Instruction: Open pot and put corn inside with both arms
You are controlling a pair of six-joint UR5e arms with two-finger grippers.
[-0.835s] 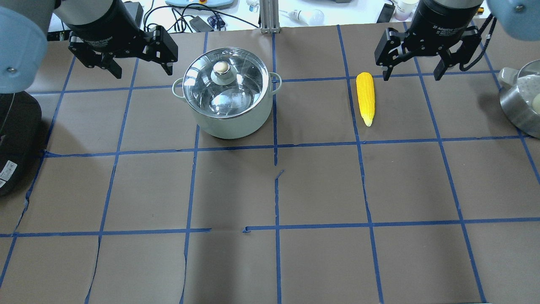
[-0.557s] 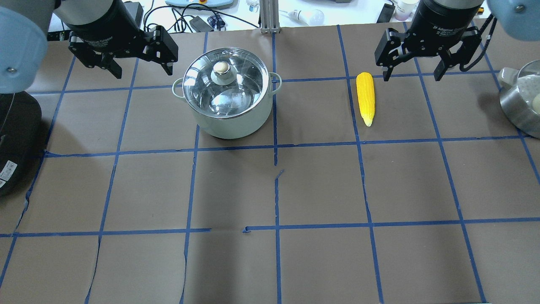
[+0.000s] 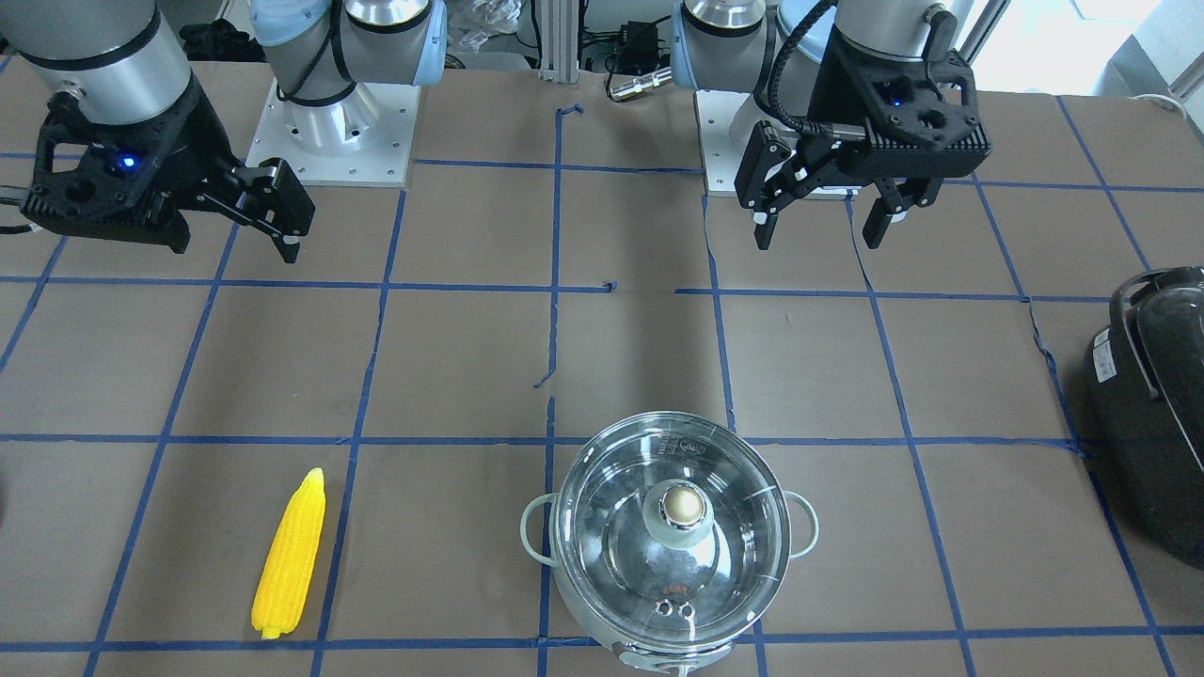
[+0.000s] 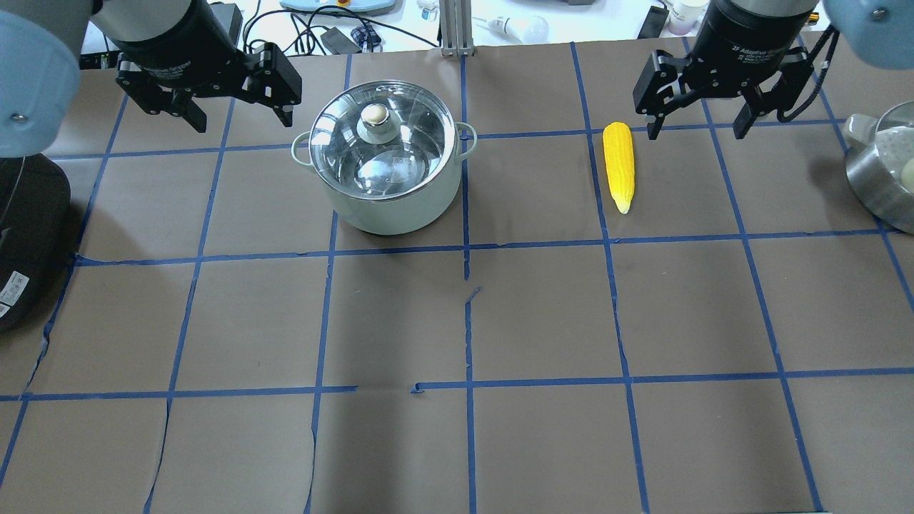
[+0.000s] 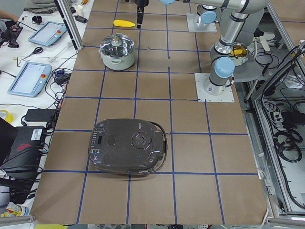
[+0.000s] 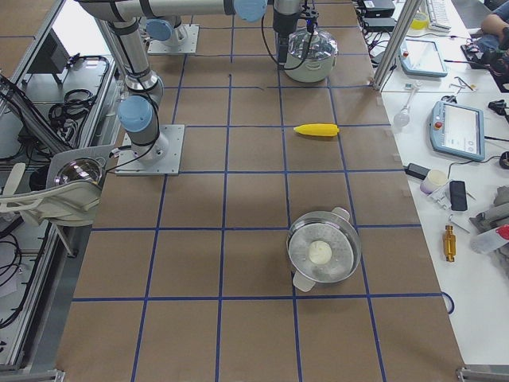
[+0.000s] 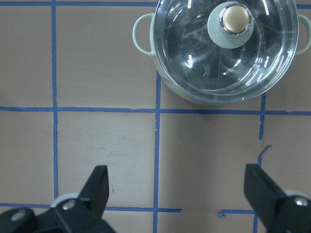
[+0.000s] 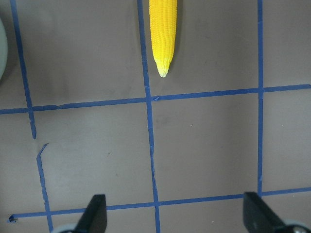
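The steel pot (image 4: 385, 153) stands at the back left of centre with its glass lid and brass knob (image 4: 375, 116) on; it also shows in the front view (image 3: 673, 536) and the left wrist view (image 7: 226, 48). The yellow corn (image 4: 619, 165) lies flat on the table right of it, tip toward the robot, and shows in the right wrist view (image 8: 163, 29). My left gripper (image 4: 243, 118) hovers open and empty, left of the pot. My right gripper (image 4: 696, 128) hovers open and empty, just right of the corn's thick end.
A large black appliance (image 4: 21, 235) sits at the table's left edge. A second steel pot (image 4: 882, 171) with a pale round thing in it sits at the right edge. An aluminium post (image 4: 453, 28) stands behind the pot.
My right gripper has not moved. The left gripper, the pot and the corn have not moved.
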